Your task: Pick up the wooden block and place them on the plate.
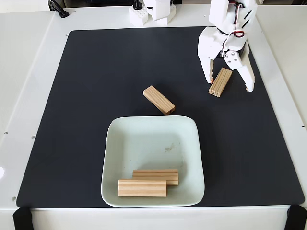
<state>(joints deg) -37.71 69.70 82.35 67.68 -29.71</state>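
Observation:
Two wooden blocks lie side by side in the near part of the pale square plate [115, 139], one [155, 176] just behind the other [142, 188]. A third wooden block [159, 100] rests at an angle on the black mat just beyond the plate's far rim. At the mat's far right, my white gripper [230, 85] stands open, its tips down near the mat. A fourth wooden block [220, 82] lies between its two fingers, close to the left finger [208, 72]. The jaws have a wide gap between them and are not closed on it.
The black mat [81, 110] covers most of the white table. White arm-base parts [152, 14] sit at the far edge and a black cable clip [58, 8] at the far left. Black clamps [21, 218] hold the mat's near corners.

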